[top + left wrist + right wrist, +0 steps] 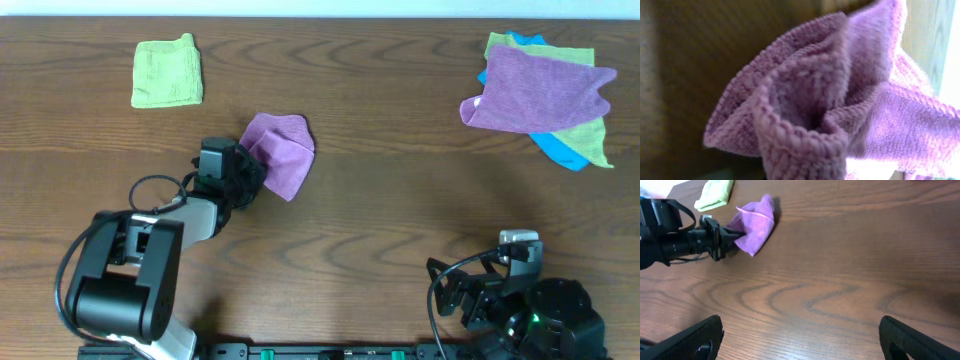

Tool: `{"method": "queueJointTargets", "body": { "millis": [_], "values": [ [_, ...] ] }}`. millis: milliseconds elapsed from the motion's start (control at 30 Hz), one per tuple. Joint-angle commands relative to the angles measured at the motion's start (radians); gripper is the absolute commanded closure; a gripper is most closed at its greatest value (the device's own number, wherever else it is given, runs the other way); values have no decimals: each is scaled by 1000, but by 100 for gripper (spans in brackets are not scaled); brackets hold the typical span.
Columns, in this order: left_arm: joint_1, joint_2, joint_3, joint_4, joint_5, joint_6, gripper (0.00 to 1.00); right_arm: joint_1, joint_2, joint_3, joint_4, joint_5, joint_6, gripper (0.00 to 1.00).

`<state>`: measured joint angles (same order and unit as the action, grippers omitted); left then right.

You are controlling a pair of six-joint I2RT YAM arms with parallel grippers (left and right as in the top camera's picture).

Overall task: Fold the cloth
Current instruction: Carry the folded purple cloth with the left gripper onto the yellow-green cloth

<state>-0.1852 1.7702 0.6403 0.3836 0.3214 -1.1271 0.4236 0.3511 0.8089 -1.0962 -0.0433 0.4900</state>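
Observation:
The lilac-purple cloth [280,150] lies bunched and partly folded on the wooden table, left of centre. My left gripper [246,170] is at the cloth's left edge, shut on a gathered fold. In the left wrist view the cloth [830,110] fills about half the frame and hides the fingers. The right wrist view shows the cloth [756,226] with the left gripper [726,236] pinching its edge. My right gripper [800,335] is open and empty. It is raised near the table's front right [482,288], far from the cloth.
A folded lime-green cloth [167,72] lies at the back left. A pile of cloths [540,95] lies at the back right: a purple one on top of a green one and a blue one.

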Motion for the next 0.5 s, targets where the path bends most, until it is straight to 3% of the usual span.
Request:
{"method": "queueJointTargets", "body": {
  "millis": [0,200,467],
  "values": [
    [-1,46,-14,11,-40,39,94,-7,-5,-6,0,17,11,1],
    [12,-8,40,8,-30,144,94,-7,-5,-6,0,17,11,1],
    [56,-76,356,-358,-32,241,94,-7,-5,-6,-1,17,11,1]
  ]
}}
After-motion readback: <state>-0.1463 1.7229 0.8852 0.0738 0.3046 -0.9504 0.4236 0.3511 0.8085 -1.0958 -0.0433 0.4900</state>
